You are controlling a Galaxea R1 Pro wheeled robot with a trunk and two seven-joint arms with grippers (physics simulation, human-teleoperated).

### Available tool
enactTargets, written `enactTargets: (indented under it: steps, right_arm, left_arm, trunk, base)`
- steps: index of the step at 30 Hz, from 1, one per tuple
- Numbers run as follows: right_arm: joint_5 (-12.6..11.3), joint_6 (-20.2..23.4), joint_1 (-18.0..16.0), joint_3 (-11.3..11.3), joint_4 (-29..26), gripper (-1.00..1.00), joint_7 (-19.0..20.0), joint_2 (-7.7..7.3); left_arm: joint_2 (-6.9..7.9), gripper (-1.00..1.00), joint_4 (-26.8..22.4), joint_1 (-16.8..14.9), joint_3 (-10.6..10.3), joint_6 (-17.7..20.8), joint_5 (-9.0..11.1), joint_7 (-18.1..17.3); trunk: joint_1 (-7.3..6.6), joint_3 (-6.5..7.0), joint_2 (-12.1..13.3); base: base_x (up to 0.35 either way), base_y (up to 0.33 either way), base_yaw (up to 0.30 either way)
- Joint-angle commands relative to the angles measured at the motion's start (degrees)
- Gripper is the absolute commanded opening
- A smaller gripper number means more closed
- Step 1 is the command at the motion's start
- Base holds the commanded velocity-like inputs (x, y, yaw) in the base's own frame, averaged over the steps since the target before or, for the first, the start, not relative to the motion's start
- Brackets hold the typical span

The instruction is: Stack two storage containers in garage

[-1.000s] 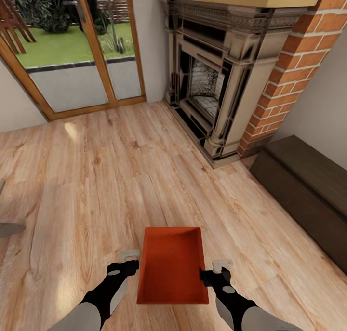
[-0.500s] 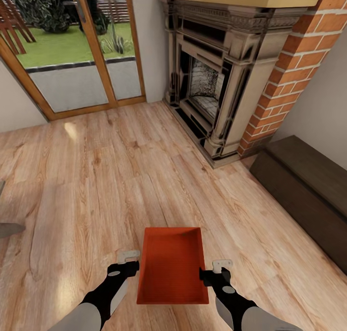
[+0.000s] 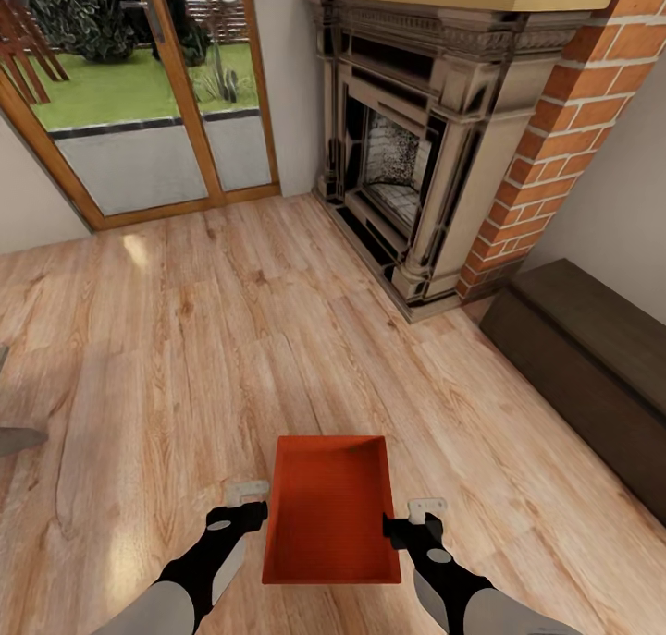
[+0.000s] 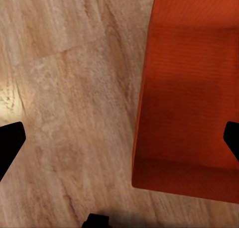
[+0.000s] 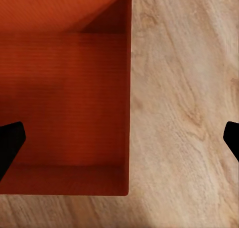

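Head view is showing one storage container (image 3: 331,510) between the left gripper (image 3: 248,501) and right gripper (image 3: 421,515), long axis pointing away toward the fireplace (image 3: 416,145), over the wood plank floor (image 3: 185,339). Wrist views are adding each gripper's spread fingers straddling a long container wall, one fingertip (image 4: 11,143) outside, one inside. The container is resting on the planks, not lifted.

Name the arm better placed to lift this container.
Neither alone: the left end effector and right end effector, both open, straddle opposite long walls of the storage container. Use both.
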Motion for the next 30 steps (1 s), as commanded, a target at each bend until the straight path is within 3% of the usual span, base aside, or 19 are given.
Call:
enactTargets:
  steps: [1, 14, 30]
  right_arm:
    - [0.6, -0.2, 0.0, -0.4, 0.1, 1.0, -0.2, 0.03]
    - [0.7, -0.2, 0.0, -0.4, 0.1, 1.0, -0.2, 0.0]
    - [0.6, -0.2, 0.0, -0.4, 0.1, 1.0, -0.2, 0.0]
  left_arm:
    - [-0.06, 1.0, -0.1, 0.0, 0.2, 0.3, 0.1, 0.0]
    - [-0.97, 1.0, -0.1, 0.1, -0.1, 0.5, -0.4, -0.5]
    - [-0.67, 1.0, -0.2, 0.0, -0.4, 0.5, -0.9, 0.0]
  trunk:
    - [0.23, -0.22, -0.4]
    - [3.08, -2.56, -5.7]
    - [6.6, -5.43, -12.1]
  base:
    - [0.0, 0.0, 0.0]
    - [0.0, 0.0, 0.0]
    - [0.0, 0.0, 0.0]
